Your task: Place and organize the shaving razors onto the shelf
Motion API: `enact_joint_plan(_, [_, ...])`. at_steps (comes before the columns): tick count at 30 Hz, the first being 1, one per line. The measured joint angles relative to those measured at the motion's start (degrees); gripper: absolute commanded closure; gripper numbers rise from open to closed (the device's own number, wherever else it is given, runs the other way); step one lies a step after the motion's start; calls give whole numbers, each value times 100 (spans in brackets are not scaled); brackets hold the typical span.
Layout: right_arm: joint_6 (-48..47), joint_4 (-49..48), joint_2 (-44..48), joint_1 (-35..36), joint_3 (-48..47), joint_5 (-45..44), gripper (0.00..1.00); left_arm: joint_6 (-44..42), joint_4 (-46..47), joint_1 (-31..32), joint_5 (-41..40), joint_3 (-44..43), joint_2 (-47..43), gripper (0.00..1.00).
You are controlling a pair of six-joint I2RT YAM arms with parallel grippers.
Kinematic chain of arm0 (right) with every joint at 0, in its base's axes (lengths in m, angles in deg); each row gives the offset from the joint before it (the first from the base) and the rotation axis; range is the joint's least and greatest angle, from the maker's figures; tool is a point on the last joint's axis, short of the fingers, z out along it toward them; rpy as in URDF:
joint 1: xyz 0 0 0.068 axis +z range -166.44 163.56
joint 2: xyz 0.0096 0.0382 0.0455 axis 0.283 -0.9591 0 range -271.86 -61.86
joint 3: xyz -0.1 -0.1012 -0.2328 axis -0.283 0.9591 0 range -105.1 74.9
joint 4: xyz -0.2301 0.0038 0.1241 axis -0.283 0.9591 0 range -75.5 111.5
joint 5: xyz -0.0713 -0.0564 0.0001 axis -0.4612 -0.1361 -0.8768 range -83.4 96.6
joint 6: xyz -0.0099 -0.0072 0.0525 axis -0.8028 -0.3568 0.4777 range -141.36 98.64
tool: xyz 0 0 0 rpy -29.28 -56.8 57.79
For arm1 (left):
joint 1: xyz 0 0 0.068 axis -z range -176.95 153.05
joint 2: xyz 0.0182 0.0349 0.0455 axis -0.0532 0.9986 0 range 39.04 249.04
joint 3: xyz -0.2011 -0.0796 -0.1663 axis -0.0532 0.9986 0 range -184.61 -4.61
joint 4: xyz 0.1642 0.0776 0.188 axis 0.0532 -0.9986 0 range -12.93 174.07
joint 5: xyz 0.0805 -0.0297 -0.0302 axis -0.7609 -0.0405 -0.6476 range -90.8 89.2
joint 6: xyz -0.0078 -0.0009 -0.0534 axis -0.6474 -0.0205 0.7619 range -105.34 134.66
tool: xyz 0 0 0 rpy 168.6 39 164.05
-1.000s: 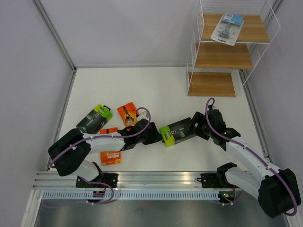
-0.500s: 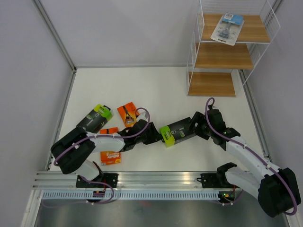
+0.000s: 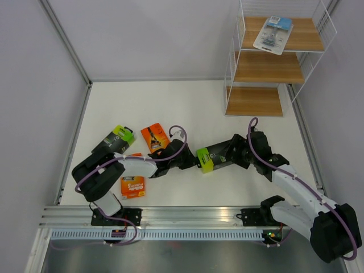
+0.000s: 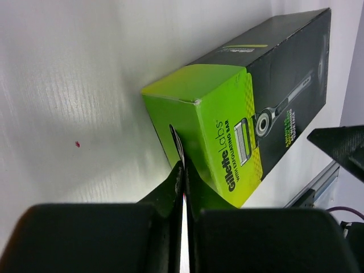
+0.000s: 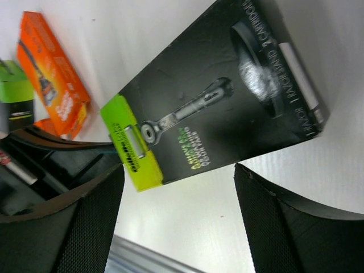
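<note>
A black razor box with a lime-green end [image 3: 216, 153] [image 4: 273, 91] [image 5: 227, 102] lies on the white table between both arms. My left gripper [image 3: 189, 161] [image 4: 183, 168] is shut, its tips touching the lime end face and pinching the box's thin black tab. On the box's other side my right gripper [image 3: 234, 153] [image 5: 177, 170] is open; its wide-apart fingers reach the box's long edge without closing on it. Further left lie a second black box [image 3: 114, 141] and two orange cards [image 3: 154, 136] [image 3: 132, 186]. The clear blister pack [image 3: 273, 34] rests on the top board of the shelf [image 3: 267, 68].
The shelf stands at the back right against the wall, its middle and bottom boards bare. A metal rail [image 3: 187, 216] runs along the near table edge. The left arm stretches low across the table just in front of the orange card.
My left gripper has closed and moved right, against the lime end of the box. That end has shifted slightly right and away from me. The right gripper has stayed open.
</note>
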Motion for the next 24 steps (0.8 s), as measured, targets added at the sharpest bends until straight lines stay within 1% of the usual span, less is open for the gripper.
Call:
enact_joint_plan(1, [101, 2, 50, 0, 0, 74, 13, 22, -74, 0, -11, -31, -24, 98])
enact_joint_plan(2, [199, 2, 111, 0, 4, 162, 8, 42, -190, 0, -26, -85, -61, 98])
enact_joint_plan(6, [682, 90, 439, 0, 96, 328, 2, 111, -922, 0, -173, -570, -363, 98])
enact_joint_plan(9, [1226, 170, 957, 0, 380, 341, 2, 155, -1132, 0, -299, -990, -623, 98])
enact_joint_plan(12, [2041, -107, 1790, 0, 1003, 422, 2, 221, -1158, 2, -315, -1239, -785, 98])
enact_joint_plan(18, [3901, -619, 3602, 0, 2317, 192, 2, 490, -1346, 153, -444, -1270, -811, 98])
enact_joint_plan(21, [4579, -697, 3991, -2, 2522, 9, 2, 597, -1416, 356, -555, -1231, -811, 98])
enact_joint_plan(24, [5001, -844, 4006, -4, 2538, -96, 2, 745, -1421, 546, -638, -1152, -811, 98])
